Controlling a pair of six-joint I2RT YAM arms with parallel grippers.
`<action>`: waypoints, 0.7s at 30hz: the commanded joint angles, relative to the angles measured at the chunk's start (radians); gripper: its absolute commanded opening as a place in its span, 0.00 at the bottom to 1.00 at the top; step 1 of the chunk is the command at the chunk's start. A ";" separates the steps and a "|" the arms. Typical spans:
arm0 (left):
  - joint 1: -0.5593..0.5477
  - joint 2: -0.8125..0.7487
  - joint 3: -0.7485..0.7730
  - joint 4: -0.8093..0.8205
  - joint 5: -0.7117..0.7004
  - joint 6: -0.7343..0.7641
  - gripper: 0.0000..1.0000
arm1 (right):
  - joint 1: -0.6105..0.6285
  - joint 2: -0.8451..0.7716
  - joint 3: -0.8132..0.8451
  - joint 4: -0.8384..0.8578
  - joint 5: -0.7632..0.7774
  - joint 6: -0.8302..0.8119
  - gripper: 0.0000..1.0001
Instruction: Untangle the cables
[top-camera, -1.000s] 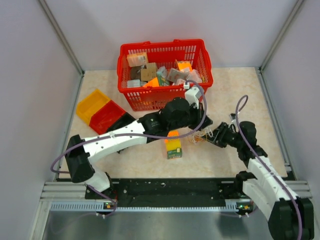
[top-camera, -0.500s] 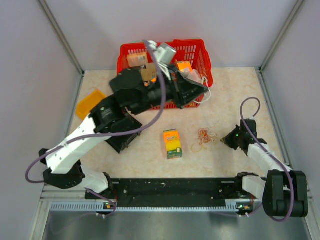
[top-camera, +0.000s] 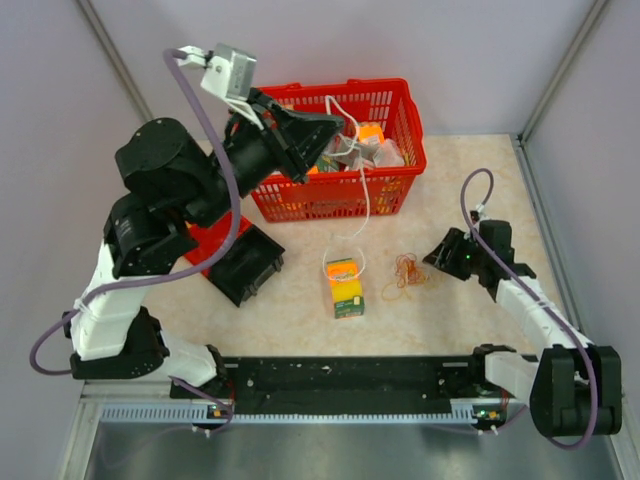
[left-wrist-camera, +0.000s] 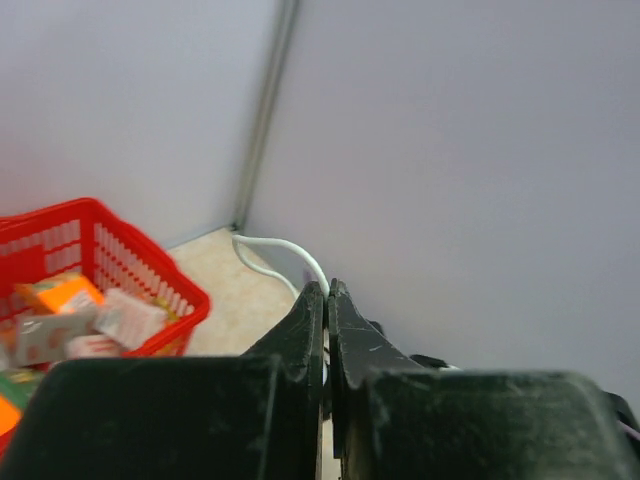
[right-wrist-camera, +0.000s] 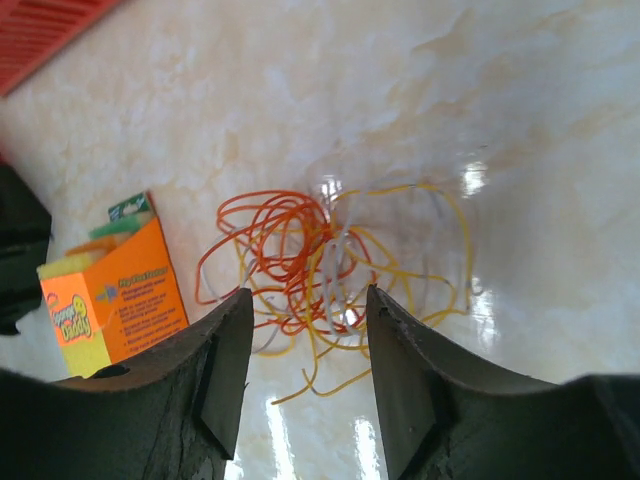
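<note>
**Inspector:** Left gripper (left-wrist-camera: 326, 290), condition?

**Examiner:** Jaws pressed flat together, nipping a white cable (left-wrist-camera: 281, 249) at the tips. The arm is raised above the red basket (top-camera: 330, 200). The cable hangs from the gripper down the basket's front and ends in a loop in the air (top-camera: 460, 180), seen against the far end of the orange and yellow-green box (top-camera: 346, 290).

**Inspector:** Right gripper (right-wrist-camera: 307, 293)?

**Examiner:** Fingers apart, nothing held. It sits low over the table, pointed at the wire bundle (top-camera: 407, 270).

**Inspector:** Location of the bundle?

**Examiner:** Flat on the table, just right of the box and clear of it. Orange, yellow and pale strands loop over one another. The right gripper is close beside it, with no contact visible.
</note>
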 joint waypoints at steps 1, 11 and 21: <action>0.030 -0.012 0.132 -0.185 -0.242 0.105 0.00 | 0.050 -0.016 -0.002 0.038 -0.095 -0.083 0.49; 0.418 -0.156 -0.279 -0.420 -0.181 -0.018 0.00 | 0.050 -0.104 -0.014 0.012 -0.112 -0.086 0.49; 0.623 -0.256 -0.535 -0.319 -0.091 -0.073 0.00 | 0.050 -0.110 -0.029 0.003 -0.115 -0.091 0.49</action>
